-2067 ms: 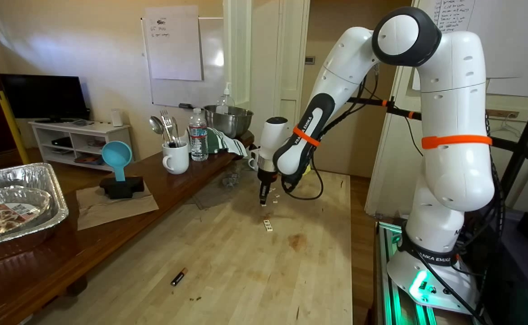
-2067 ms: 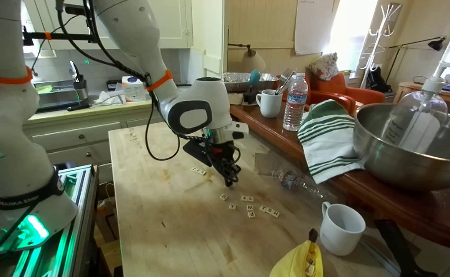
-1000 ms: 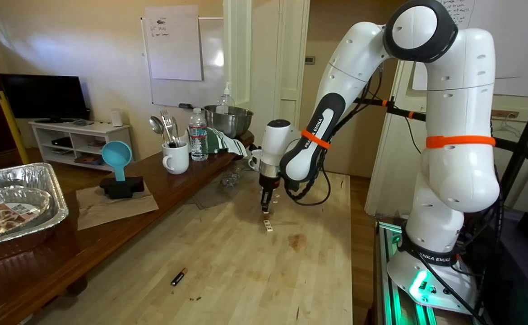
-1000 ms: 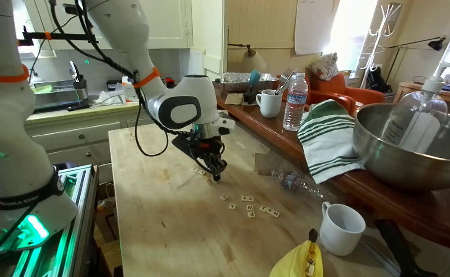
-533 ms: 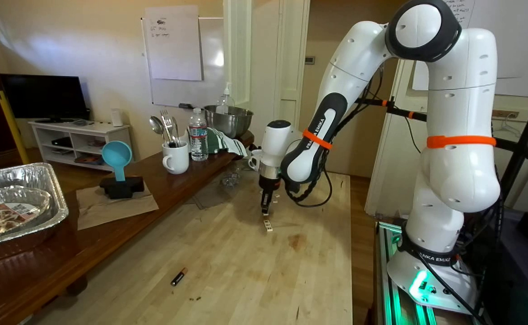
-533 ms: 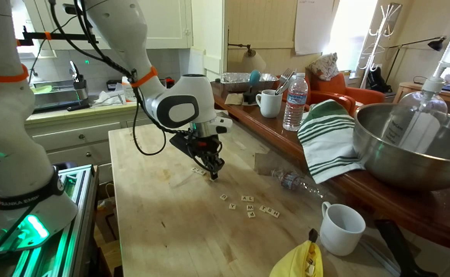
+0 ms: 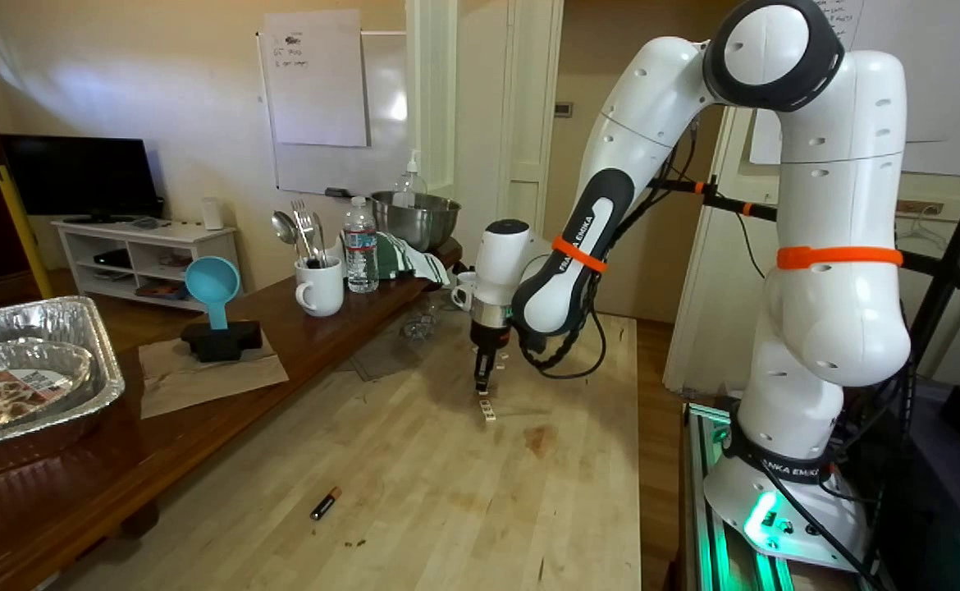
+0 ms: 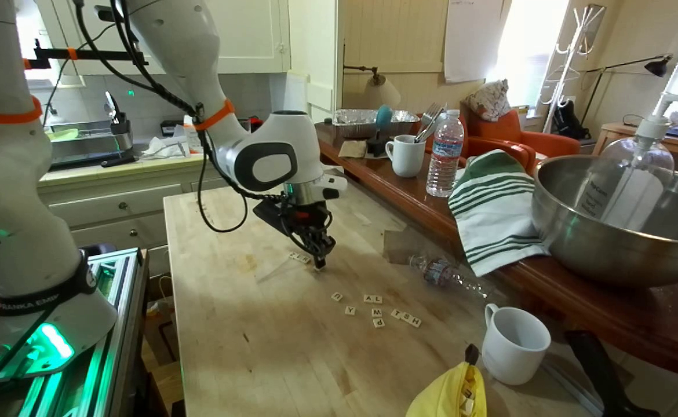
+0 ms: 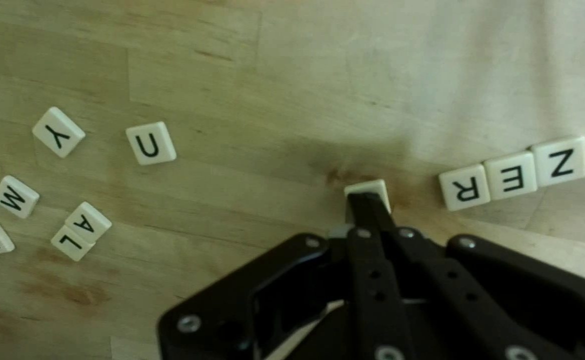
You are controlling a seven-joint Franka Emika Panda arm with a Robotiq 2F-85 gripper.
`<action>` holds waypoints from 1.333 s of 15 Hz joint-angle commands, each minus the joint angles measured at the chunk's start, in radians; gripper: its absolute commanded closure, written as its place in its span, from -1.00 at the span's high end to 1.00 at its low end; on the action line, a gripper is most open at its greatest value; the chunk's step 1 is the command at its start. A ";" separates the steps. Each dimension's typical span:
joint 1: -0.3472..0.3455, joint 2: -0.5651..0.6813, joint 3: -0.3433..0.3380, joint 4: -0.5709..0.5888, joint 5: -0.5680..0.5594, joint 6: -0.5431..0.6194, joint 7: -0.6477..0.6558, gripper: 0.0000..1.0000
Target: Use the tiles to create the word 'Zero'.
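Cream-white tile (image 9: pixel 366 186) under the gripper (image 8: pixel 319 263), brought in from beside the loose U tile (image 9: pixel 151 143) in the last couple of seconds, towards the row of Z, E and R tiles (image 9: pixel 511 175); slid or carried, cannot tell. Sits near the R end, roughly in line, a gap between. Reads as the last letter going in: Z-E-R already in order, so presumably an O, needing one short move to close up. Gripper: drawn together, no gap seen at the tips, which rest over the tile's top; seems to press down rather than pinch. Tile looks thin, square, apparently flat on the wooden table (image 7: pixel 431 484), paler than its grain, edges near parallel to the row's. Face mostly covered, letter unreadable.
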 commanded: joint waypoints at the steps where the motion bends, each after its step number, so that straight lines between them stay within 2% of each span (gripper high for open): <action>1: 0.010 0.022 0.008 -0.036 -0.020 0.013 0.041 -1.00; 20: 0.017 0.017 0.017 -0.057 -0.027 0.037 0.055 -1.00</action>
